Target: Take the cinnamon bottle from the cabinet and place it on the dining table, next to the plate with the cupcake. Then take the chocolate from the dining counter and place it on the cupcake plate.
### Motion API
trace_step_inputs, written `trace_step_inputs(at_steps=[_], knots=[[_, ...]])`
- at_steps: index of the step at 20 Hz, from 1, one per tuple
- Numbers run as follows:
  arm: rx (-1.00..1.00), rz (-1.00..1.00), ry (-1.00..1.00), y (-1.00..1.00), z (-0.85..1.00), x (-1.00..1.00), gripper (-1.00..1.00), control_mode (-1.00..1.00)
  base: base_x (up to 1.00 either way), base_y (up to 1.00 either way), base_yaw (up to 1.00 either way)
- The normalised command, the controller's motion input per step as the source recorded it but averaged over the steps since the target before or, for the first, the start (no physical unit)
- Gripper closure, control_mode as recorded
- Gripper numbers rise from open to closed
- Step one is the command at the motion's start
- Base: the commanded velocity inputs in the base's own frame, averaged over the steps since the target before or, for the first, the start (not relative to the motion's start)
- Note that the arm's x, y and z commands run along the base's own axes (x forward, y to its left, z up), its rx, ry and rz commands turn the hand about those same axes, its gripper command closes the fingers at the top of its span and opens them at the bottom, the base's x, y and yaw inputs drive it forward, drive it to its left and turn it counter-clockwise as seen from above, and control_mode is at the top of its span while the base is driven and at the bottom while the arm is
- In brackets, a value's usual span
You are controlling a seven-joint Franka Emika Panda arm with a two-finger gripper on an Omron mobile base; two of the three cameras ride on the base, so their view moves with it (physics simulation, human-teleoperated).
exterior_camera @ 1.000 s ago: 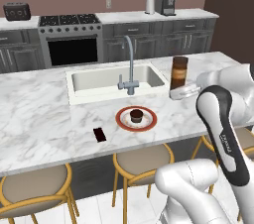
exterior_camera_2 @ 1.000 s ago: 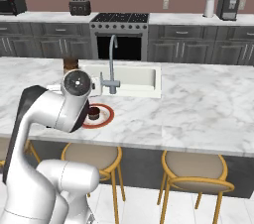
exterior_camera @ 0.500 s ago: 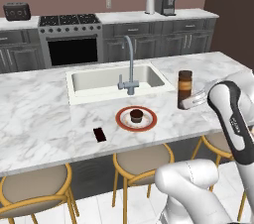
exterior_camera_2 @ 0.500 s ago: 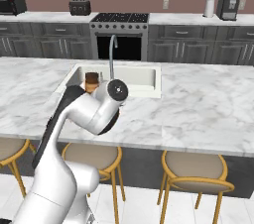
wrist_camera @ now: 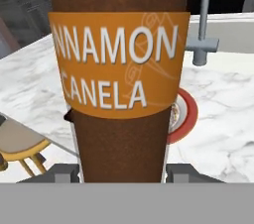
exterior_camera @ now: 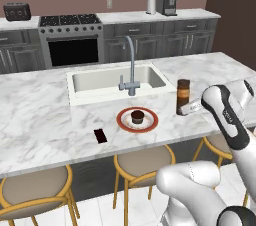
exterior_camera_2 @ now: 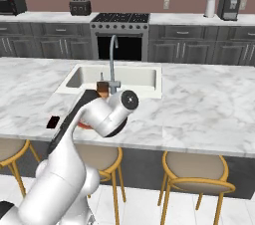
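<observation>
Left base view: cinnamon bottle (exterior_camera: 183, 96) upright, held in the air above the marble surface (exterior_camera: 40, 115), right of the plate (exterior_camera: 137, 119) with the cupcake (exterior_camera: 137, 116), near but apart from it. Hand (exterior_camera: 185, 109) sits low at the bottle's base. Chocolate (exterior_camera: 101, 136) lies flat on the surface left of the plate, near the front edge. Sink (exterior_camera: 116, 81) and faucet (exterior_camera: 130, 65) behind the plate.

Right base view: arm covers most of the bottle (exterior_camera_2: 102, 89); only its top shows, in front of the sink (exterior_camera_2: 119, 77). Chocolate (exterior_camera_2: 52, 122) at the left, near the edge.

Hand view: bottle (wrist_camera: 119, 74) close up between the fingers (wrist_camera: 62, 173), orange label reading "NNAMON CANELA". Fingers sit on either side of it; looks clamped on the bottle. Plate rim (wrist_camera: 185, 115) shows just behind.
</observation>
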Motion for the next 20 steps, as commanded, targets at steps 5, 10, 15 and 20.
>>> trace_step_inputs(at_steps=[5,10,15,20], knots=[[0.00,0.08,0.26,-0.11,-0.29,0.60,1.00,-1.00,0.00,0.00,0.00],[0.03,0.18,0.05,-0.15,-0.37,0.27,1.00,-1.00,0.00,0.00,0.00],[0.01,0.15,-0.19,-0.13,-0.32,0.19,1.00,-1.00,0.00,0.00,0.00],[0.00,0.12,-0.32,-0.01,-0.36,0.22,1.00,-1.00,0.00,0.00,0.00]])
